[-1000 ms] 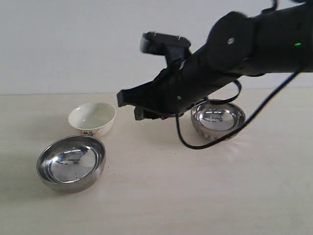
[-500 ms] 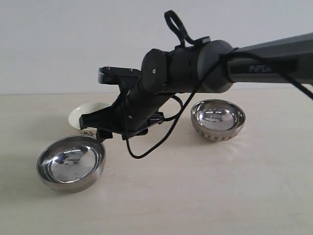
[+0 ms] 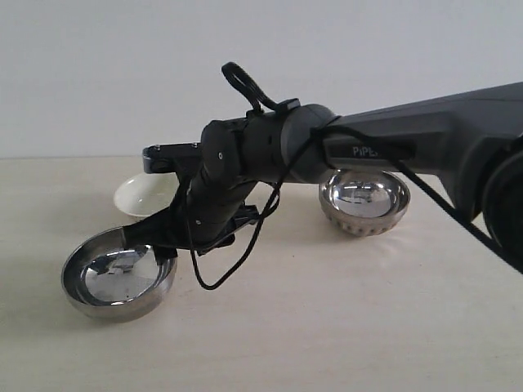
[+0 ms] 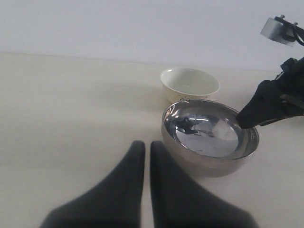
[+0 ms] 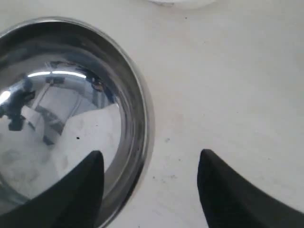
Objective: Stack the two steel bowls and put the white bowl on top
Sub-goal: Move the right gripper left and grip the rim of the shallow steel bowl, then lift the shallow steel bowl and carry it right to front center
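Right gripper [image 5: 151, 156] is straddling the rim of the wide steel bowl [image 3: 118, 273], jaws spread wide, gripping nothing. Left gripper [image 4: 144, 148] is hovering nearby, jaws together, empty. White bowl [image 4: 190, 84] is sitting just behind it, ribbed steel bowl [image 3: 364, 200] well apart.

It looks like a robotics lab test station. A plain white wall [image 3: 122, 73] fills the upper frame, a pale bench [image 3: 343, 327] fills the lower, and a black robot arm [image 3: 425, 143] reaches from the right.

white bowl [image 4: 189, 84] crowds steel bowl [image 4: 209, 142], front open
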Robot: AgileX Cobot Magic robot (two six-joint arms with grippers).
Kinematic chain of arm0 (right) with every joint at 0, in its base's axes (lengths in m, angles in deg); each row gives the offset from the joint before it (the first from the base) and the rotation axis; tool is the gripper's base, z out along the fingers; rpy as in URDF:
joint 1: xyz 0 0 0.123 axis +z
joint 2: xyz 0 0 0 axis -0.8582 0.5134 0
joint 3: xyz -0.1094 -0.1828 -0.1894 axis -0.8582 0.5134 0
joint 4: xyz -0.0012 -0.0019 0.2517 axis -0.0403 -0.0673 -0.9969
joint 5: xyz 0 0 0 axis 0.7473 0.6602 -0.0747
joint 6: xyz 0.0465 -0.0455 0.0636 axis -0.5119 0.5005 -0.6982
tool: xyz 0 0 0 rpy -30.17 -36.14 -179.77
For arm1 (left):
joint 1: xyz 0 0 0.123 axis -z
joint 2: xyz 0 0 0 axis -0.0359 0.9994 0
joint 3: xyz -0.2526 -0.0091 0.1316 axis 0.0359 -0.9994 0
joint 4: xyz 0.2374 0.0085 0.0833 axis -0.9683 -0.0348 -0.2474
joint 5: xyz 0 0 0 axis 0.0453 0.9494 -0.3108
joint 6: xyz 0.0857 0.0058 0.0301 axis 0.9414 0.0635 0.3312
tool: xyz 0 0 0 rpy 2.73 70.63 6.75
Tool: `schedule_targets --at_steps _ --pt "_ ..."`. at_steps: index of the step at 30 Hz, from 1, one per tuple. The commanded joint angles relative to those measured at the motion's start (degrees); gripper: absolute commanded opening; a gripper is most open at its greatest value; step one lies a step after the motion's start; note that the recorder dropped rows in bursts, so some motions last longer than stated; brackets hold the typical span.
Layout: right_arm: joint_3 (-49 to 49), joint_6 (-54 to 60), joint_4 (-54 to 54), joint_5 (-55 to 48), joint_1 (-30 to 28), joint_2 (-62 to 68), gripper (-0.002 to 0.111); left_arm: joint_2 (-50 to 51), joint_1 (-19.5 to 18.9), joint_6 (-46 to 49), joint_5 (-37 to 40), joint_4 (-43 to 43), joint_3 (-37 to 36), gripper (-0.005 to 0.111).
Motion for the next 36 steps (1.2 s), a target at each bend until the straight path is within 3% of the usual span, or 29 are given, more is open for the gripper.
schedule_targets --at_steps 1,9,11,12,14,31,36 --pt "-0.37 -0.69 0.56 0.53 0.21 0.75 0.053 -0.15 -0.15 -0.05 -0.16 -0.10 -0.22 0.004" --pt "-0.37 -1.11 -0.48 6.82 2.47 4.64 0.049 -0.15 -0.15 -0.05 -0.16 -0.10 -0.22 0.004" --pt "-0.37 -1.11 -0.16 6.82 2.47 4.90 0.038 -0.15 -0.15 -0.05 -0.16 -0.10 -0.22 0.004" --pt "-0.37 -0.72 0.11 6.53 2.47 4.90 0.020 -0.15 -0.15 -0.05 -0.16 -0.10 -0.22 0.004" --pt "-0.37 0.40 0.11 6.17 2.47 4.36 0.000 -0.15 -0.15 -0.05 -0.16 -0.10 -0.22 0.004" --pt "1.47 3.78 1.01 -10.17 -2.94 -9.51 0.000 -0.15 -0.15 -0.05 -0.16 -0.10 -0.22 0.004" --pt "8.18 11.78 -7.76 -9.54 -7.26 -12.70 0.000 -0.15 -0.15 -0.05 -0.16 -0.10 -0.22 0.004"
